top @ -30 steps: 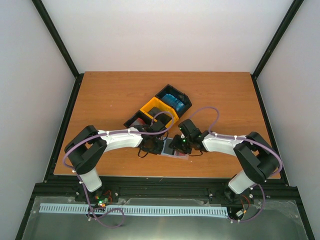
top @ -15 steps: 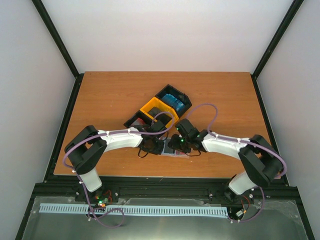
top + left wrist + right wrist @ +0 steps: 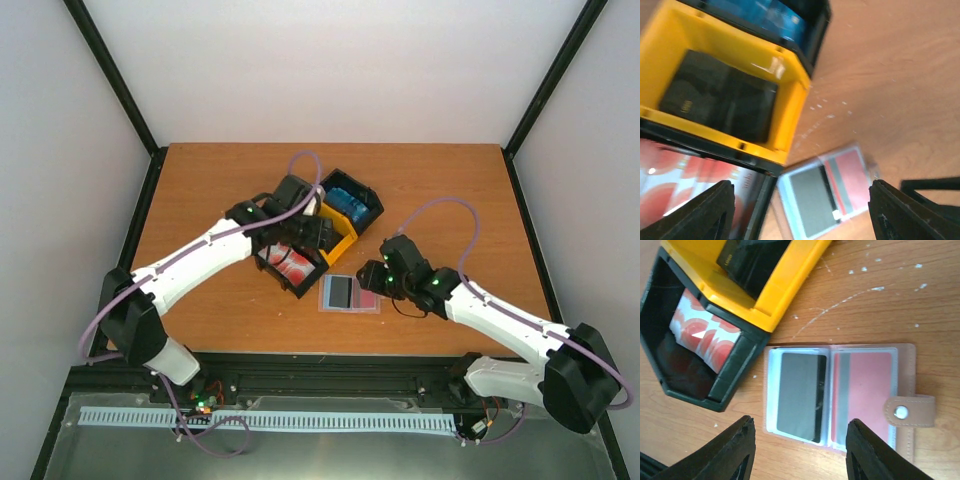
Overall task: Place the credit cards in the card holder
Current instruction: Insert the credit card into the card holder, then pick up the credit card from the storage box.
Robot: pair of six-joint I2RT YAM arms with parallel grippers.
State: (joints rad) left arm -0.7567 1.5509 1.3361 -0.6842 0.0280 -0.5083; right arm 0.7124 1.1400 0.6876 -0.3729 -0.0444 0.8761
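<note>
Since both pairs of jaws stand spread and empty, no card is in hand. The card holder (image 3: 840, 395) lies open on the desk (image 3: 920, 300) just ahead of the right jaws, with a black card (image 3: 797, 392) and a red card (image 3: 867, 387) already pocketed. Beyond it, below the left jaws, red-and-white cards (image 3: 705, 332) lean in a black bin (image 3: 735, 375). Judged light, stiff and slick: pinch a raised edge. The holder looks soft and liable to slide.

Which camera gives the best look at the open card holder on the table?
The right wrist view: the card holder lies whole and sharp there, snap tab visible. The left wrist view shows it blurred; the top view shows it small.
</note>
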